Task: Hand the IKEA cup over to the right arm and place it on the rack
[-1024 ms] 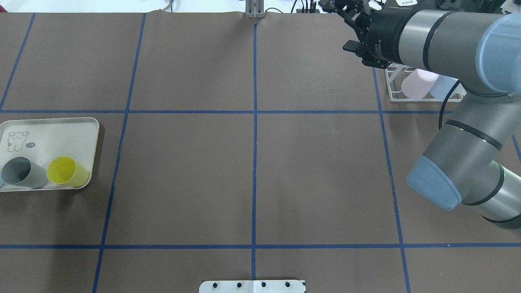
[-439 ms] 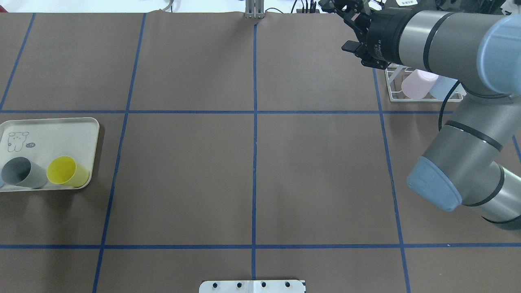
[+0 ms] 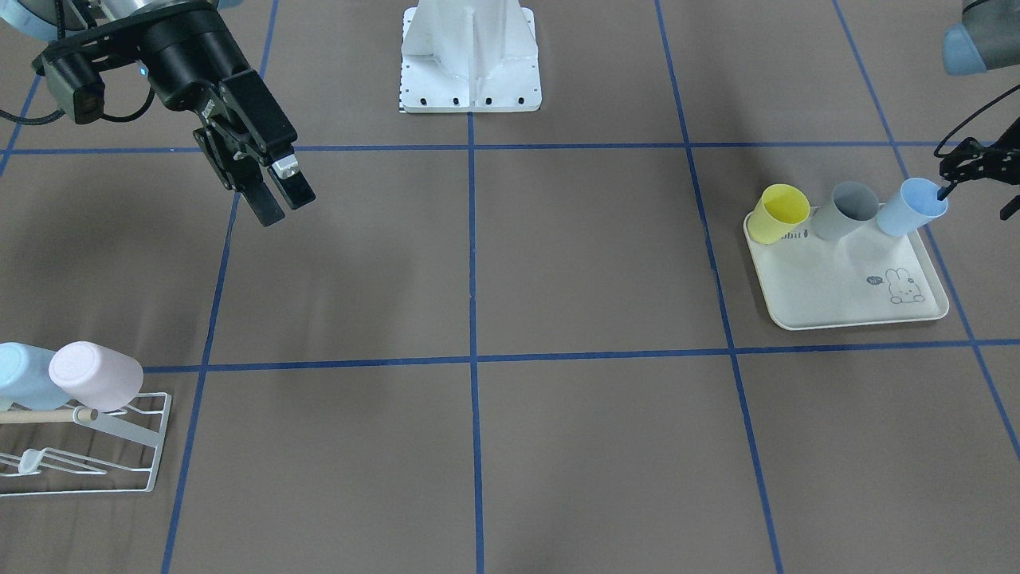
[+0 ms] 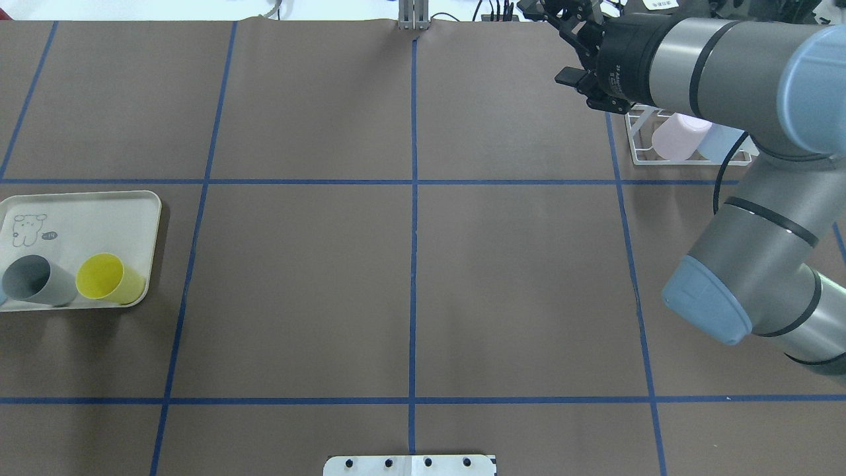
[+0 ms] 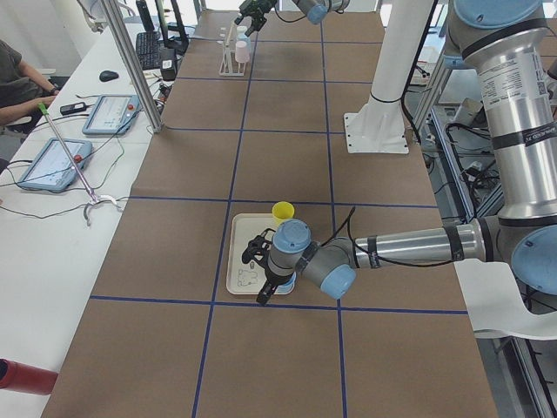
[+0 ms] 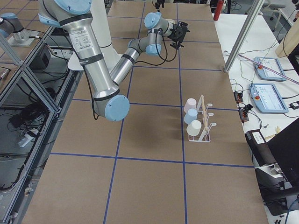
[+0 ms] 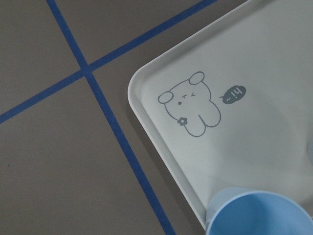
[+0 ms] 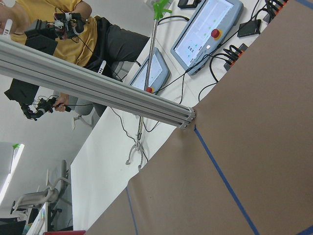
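A light blue cup (image 3: 908,209) stands at the corner of the cream tray (image 3: 853,295), beside a grey cup (image 3: 849,211) and a yellow cup (image 3: 781,214). My left gripper (image 3: 976,201) hangs open at the blue cup, one fingertip at its rim. The left wrist view shows that cup's (image 7: 261,215) rim just below the camera. Across the table stands the white wire rack (image 3: 155,438), holding a pink cup (image 3: 96,375) and a blue cup (image 3: 20,375). My right gripper (image 3: 279,199) is open, holds nothing, and hovers high up, away from the rack (image 4: 636,142).
Blue tape lines split the brown table into squares. The robot's white base plate (image 3: 470,80) sits at the near middle edge. Tablets, cables and a seated person (image 8: 73,29) are beyond the far edge, behind an aluminium post (image 8: 122,93).
My right gripper has stayed in place. The tray and its cups have not moved.
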Available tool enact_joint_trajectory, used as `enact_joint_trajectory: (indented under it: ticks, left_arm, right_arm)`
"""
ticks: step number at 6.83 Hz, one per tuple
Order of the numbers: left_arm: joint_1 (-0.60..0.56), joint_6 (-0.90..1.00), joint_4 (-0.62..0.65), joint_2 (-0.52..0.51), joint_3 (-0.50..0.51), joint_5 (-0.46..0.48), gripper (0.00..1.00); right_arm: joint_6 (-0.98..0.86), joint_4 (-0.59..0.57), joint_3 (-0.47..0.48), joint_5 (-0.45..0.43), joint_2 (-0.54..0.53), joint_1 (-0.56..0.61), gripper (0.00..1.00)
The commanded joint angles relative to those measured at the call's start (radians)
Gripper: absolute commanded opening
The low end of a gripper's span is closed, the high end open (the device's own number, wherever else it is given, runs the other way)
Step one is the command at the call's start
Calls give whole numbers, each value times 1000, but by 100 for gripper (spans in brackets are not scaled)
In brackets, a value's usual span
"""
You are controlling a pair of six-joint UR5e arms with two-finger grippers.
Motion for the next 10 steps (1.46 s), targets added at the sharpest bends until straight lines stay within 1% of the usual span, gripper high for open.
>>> enact_joint_trajectory:
  ticks: [1,4,5,6,7,8,10]
  left_arm:
    - [8,-6,6,-2,1,-1,100]
    - [69,-41,4,0,14,-9,100]
    - [75,-45,3,0,17,-9,99]
    - [75,-49,3,-2,20,-8,54]
    - [75,-48,3,-5,21,-8,12]
    - [75,-48,3,-6,23,-8,0]
    - [75,-51,0,-6,17,-11,0]
  right_arm:
    - [0,0,0,1,-9,0,100]
    - [0,28,-3,1,-23,0,100]
    - [0,28,-3,0,-25,0,100]
    - [0,28,-3,0,-25,0,100]
    - [0,28,-3,0,-25,0,100]
    - [0,28,-3,1,-25,0,100]
    - [0,28,-1,1,-25,0,100]
